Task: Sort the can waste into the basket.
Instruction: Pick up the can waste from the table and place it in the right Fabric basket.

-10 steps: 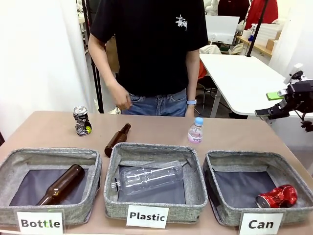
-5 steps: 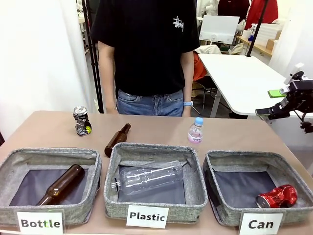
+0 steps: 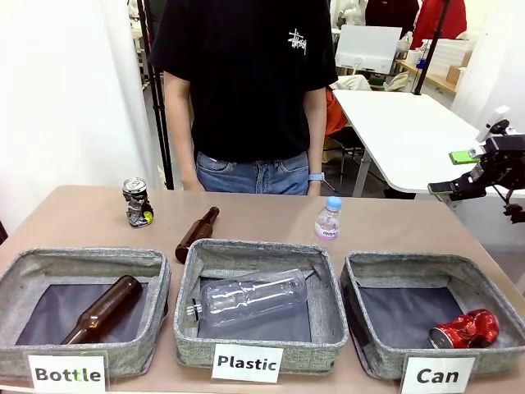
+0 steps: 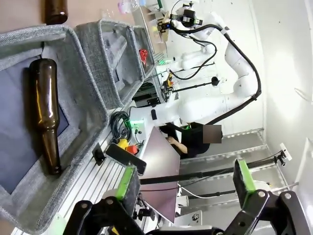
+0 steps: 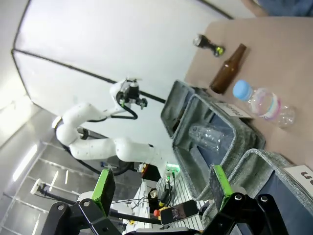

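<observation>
one red can [image 3: 464, 329] in basket [image 3: 410, 264], front view; dark can [image 3: 137, 202] apart

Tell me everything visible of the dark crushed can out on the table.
The dark crushed can stands upright on the table, at its far left, behind the basket labelled Bottle. It looks like thin metal: silver top, dark body squeezed in at the middle, a yellow-green mark low on one side. Only the tabletop touches it; a brown bottle lies apart to its right.
</observation>
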You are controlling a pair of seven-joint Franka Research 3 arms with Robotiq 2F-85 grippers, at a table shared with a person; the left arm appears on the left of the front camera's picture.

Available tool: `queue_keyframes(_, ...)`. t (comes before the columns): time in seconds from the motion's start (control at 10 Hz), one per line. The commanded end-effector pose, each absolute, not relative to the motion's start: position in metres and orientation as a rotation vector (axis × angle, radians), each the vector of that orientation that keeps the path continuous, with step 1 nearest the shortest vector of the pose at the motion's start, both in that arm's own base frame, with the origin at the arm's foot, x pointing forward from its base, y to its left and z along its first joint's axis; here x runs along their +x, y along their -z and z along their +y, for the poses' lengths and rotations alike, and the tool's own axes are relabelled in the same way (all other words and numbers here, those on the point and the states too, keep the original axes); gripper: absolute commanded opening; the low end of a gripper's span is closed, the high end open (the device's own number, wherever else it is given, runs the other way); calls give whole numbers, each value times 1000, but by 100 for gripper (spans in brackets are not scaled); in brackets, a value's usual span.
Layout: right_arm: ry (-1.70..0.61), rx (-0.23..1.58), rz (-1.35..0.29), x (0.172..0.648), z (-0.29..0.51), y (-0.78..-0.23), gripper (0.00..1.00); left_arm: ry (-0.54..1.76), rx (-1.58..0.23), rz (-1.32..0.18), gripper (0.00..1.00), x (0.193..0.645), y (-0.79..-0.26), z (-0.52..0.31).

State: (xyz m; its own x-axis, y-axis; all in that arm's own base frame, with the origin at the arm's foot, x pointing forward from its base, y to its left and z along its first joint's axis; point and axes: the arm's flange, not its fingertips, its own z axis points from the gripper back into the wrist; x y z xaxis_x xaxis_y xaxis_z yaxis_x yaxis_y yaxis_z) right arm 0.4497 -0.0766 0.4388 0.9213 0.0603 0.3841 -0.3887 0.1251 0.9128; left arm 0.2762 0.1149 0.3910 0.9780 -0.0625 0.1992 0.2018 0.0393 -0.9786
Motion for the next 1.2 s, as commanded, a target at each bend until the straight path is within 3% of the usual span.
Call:
queue_keyframes(0.0,-335,1409,-286,450,-78,-440,100,201,-1542,-108,100,276,-395,126)
queue_keyframes(0.8,-335,1409,-286,450,-78,-440,100,195,-1534,-110,100,278,-393,123)
queue_keyframes(1.1,-335,1409,-286,450,-78,-440,100,336,-1193,-31,100,344,-436,57)
